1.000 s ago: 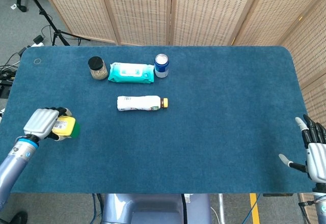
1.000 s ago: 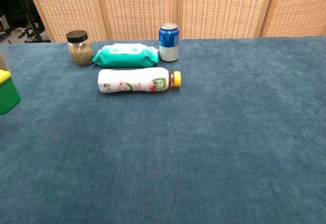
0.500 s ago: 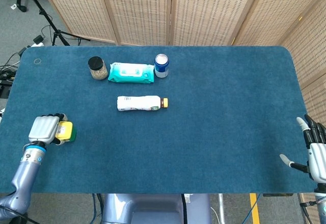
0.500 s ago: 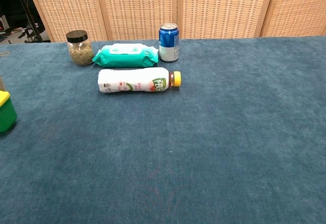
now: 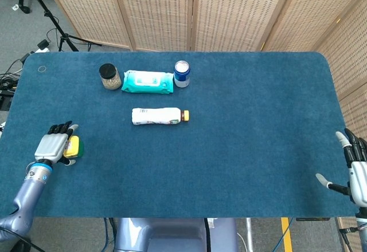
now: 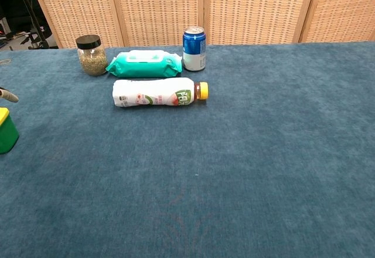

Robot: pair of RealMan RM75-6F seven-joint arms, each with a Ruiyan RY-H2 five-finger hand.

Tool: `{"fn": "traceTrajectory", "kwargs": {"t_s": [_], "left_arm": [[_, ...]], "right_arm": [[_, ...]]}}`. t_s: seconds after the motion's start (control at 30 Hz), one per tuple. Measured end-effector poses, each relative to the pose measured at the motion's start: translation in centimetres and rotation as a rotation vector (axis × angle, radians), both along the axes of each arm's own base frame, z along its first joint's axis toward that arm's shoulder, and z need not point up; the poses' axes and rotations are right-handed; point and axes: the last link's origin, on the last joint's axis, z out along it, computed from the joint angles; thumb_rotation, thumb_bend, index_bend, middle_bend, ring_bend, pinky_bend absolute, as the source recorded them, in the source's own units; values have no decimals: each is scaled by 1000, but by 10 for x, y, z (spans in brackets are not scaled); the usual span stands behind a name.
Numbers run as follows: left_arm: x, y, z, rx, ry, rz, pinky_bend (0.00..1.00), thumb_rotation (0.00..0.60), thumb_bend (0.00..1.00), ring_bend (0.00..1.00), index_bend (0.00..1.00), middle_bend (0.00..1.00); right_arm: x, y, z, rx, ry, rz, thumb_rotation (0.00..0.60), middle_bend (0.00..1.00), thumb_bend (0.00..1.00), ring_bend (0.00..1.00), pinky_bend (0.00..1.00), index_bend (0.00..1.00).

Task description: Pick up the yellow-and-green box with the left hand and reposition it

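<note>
The yellow-and-green box (image 5: 73,146) sits on the blue table (image 5: 241,143) near its front left corner, yellow top up. In the chest view the box (image 6: 7,131) is cut off by the left edge. My left hand (image 5: 51,144) lies just left of the box, its fingers (image 5: 60,129) stretched out and off the box. One fingertip (image 6: 8,97) shows in the chest view, above the box and apart from it. My right hand (image 5: 356,173) hovers open above the table's front right edge, holding nothing.
A white bottle (image 5: 159,115) lies on its side mid-table. Behind it stand a dark-lidded jar (image 5: 109,76), a teal wipes pack (image 5: 148,82) and a blue can (image 5: 182,73). Wicker screens (image 5: 189,11) close off the back.
My left hand carried the box down and toward the table's left front, set it on the cloth, and has now spread its fingers off it. The right hand barely moved.
</note>
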Motion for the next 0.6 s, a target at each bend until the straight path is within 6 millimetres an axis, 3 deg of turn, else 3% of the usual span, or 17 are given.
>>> {"fn": "traceTrajectory", "kwargs": {"t_s": [0.27,0.6], "left_arm": [[15,-15,28,40,-53,-86,0,600,0,0,0,0],[11,-6,14,33,-58,-24,0,600,0,0,6,20]], "right_arm": [[0,2,3,-2,-11,9,600,0,0,0,0,0],[-1,1,5,-5,-18,5,600,0,0,0,0,0]]}}
